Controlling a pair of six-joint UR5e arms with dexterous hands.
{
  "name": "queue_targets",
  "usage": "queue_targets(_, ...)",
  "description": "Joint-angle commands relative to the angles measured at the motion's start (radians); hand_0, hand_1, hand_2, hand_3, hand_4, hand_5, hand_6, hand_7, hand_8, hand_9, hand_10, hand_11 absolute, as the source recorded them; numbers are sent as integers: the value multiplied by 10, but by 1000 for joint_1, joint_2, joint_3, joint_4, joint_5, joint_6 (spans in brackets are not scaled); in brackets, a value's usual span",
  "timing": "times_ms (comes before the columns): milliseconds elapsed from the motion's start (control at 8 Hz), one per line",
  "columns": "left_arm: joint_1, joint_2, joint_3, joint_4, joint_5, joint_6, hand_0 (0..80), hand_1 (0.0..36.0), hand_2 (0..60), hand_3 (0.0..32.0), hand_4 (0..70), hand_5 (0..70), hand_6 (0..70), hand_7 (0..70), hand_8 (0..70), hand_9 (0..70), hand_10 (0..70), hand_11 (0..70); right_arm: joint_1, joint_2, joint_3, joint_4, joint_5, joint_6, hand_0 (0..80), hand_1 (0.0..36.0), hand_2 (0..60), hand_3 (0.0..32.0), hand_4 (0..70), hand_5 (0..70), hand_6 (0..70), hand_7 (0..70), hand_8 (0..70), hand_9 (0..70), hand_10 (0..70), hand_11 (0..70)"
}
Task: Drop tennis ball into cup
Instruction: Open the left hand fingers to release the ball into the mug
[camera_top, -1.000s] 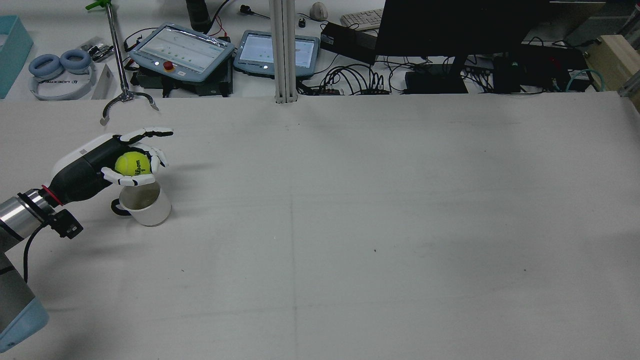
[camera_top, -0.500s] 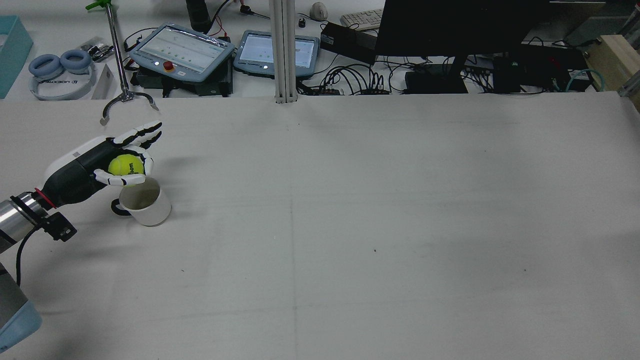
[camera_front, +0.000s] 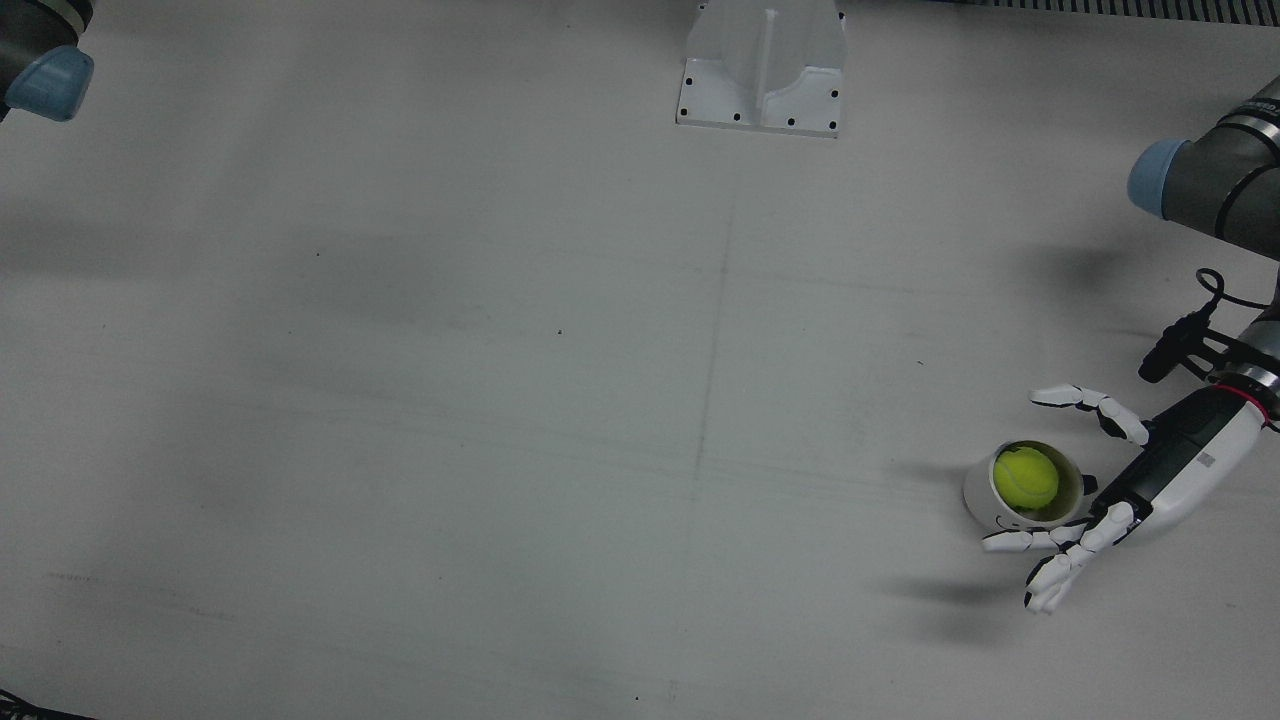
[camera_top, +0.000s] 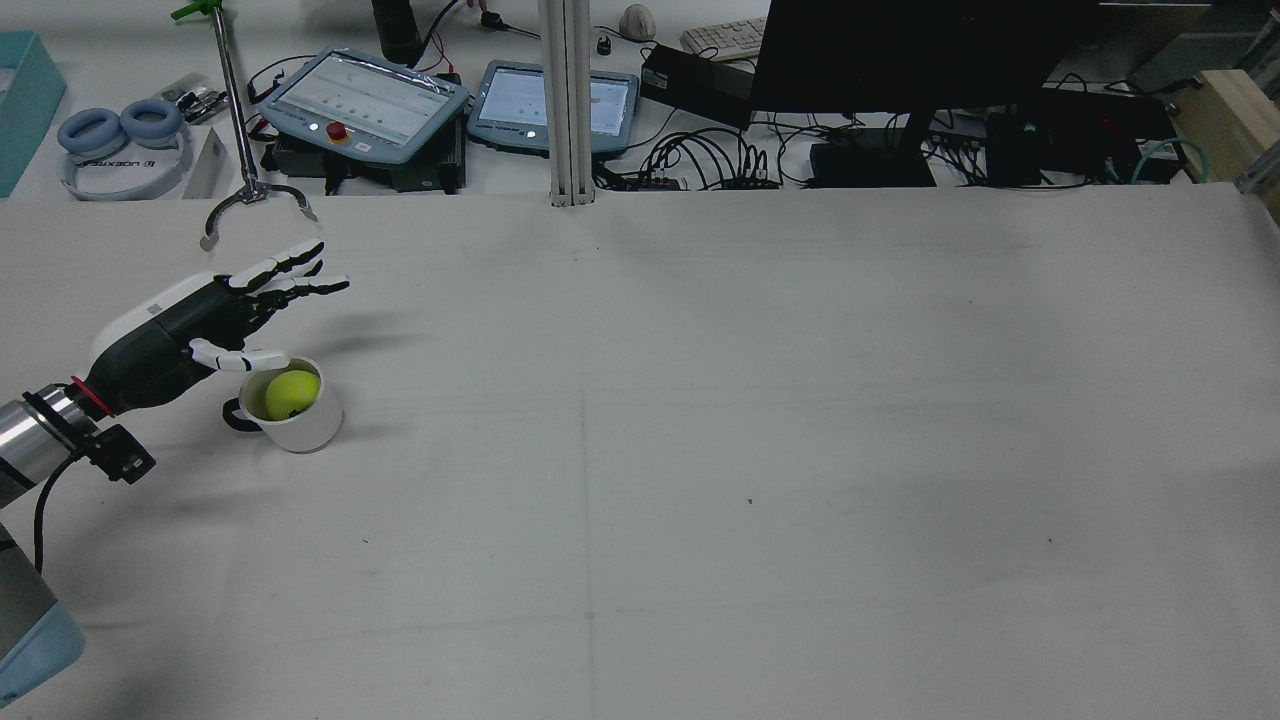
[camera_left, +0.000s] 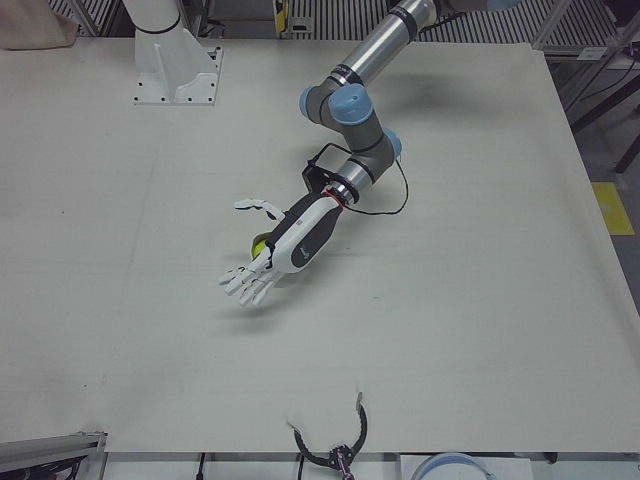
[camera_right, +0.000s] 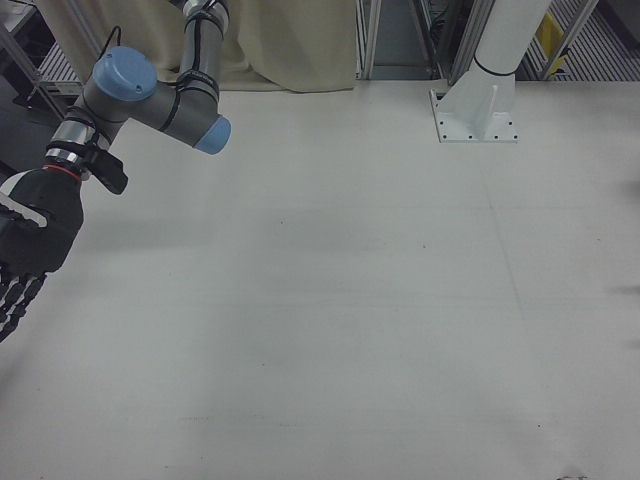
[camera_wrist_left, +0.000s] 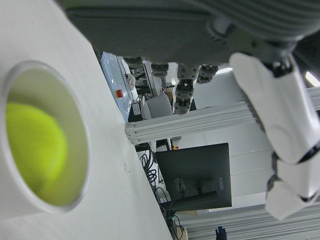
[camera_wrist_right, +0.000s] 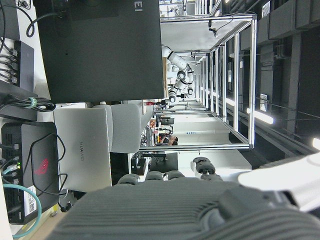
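Observation:
The yellow tennis ball (camera_top: 292, 393) lies inside the white mug-shaped cup (camera_top: 308, 430), which stands upright near the table's left side in the rear view. From above, the ball (camera_front: 1025, 477) fills only part of the cup (camera_front: 980, 497). My left hand (camera_top: 195, 322) hovers just behind and above the cup, open, fingers spread and holding nothing; it also shows as the left hand (camera_front: 1150, 478) and the left hand (camera_left: 292, 243). The left hand view looks into the cup (camera_wrist_left: 47, 212) at the ball (camera_wrist_left: 35, 150). My right hand (camera_right: 28, 235) hangs open at the far side, away from the cup.
A white pedestal base (camera_front: 762, 65) stands at the table's robot side. Beyond the far edge lie two teach pendants (camera_top: 365, 100), headphones (camera_top: 120, 140), a grabber tool (camera_top: 245, 190), an aluminium post (camera_top: 567, 100) and a dark monitor (camera_top: 900, 50) with cables.
The left hand was shut on the ball over the cup; its fingers have spread and the ball has dropped into the cup. The arm has drawn back slightly.

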Motion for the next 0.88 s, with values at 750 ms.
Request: queue_targets(750,-521,88,4,92,58,-161,427,100,242,0,167,92,376,149,97,56,35,58,0,0,0,0,0,0,0,0,0,0,0,0,0,0,0,0,0,0)
